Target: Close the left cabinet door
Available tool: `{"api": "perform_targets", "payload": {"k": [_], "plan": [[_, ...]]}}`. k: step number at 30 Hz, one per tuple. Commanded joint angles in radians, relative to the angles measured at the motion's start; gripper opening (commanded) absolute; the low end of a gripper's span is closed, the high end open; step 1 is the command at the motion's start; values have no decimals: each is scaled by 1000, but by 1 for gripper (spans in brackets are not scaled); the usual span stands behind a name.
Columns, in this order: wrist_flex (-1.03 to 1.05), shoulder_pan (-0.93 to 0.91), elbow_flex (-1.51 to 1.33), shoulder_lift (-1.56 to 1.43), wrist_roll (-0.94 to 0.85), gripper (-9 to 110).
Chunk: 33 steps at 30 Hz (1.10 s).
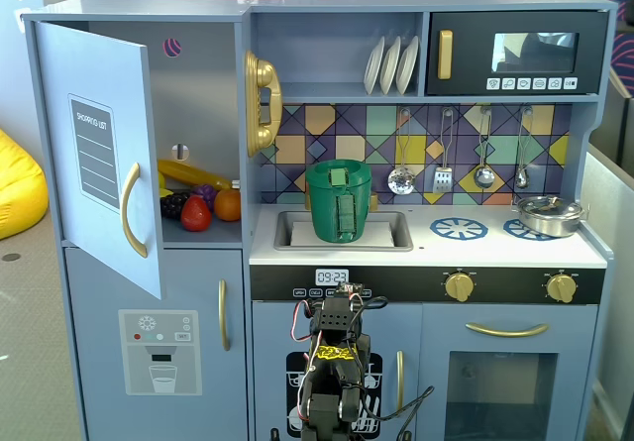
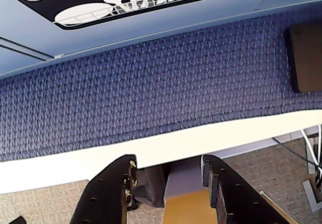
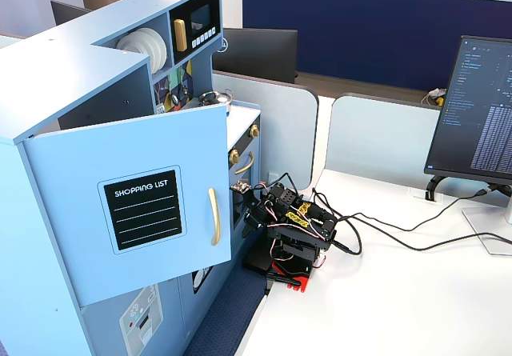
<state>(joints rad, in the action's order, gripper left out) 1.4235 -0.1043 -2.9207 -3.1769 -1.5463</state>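
Nothing of the closing looks done yet, judging from how things lie. Nearest in a fixed view, the arm (image 1: 332,382) sits folded low at the bottom centre, in front of the lower doors of the toy kitchen (image 1: 515,253), and its gripper (image 2: 168,171) in the wrist view points down at blue carpet (image 2: 166,83) and the white table edge (image 2: 100,156), the two dark fingers (image 2: 113,194) parted with nothing between them (only the table edge and things on the floor beyond it show in the gap). Farther back and up on the left of that fixed view, the left cabinet door (image 1: 99,154) stands swung well out from its compartment, hinged at its left edge, with its gold handle (image 1: 131,210) facing the camera and the shelf of toy fruit (image 1: 198,203) behind it exposed. The other fixed view shows the same door (image 3: 136,212) from the side, its "SHOPPING LIST" panel (image 3: 148,208) turned outward into the room, and the arm (image 3: 288,228) is well apart from it, down by the kitchen's base. All of the work appears to remain: raising the arm, reaching left to the door's free edge, and pushing it back until it sits flush with the cabinet front.
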Motion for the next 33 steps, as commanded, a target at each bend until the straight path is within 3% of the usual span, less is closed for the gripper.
{"api": "perform_targets", "payload": {"k": [1,17,19,22,27,33], "plan": [[109,-6,-77,-3,31,0],[109,20,-77,-3,31,0],[106,60,-75,-2,-31,0],[48,267,-25,23,-37,0],[-210,819,140,129,121,0],[-673,1335,229,236,-55,0]]}}
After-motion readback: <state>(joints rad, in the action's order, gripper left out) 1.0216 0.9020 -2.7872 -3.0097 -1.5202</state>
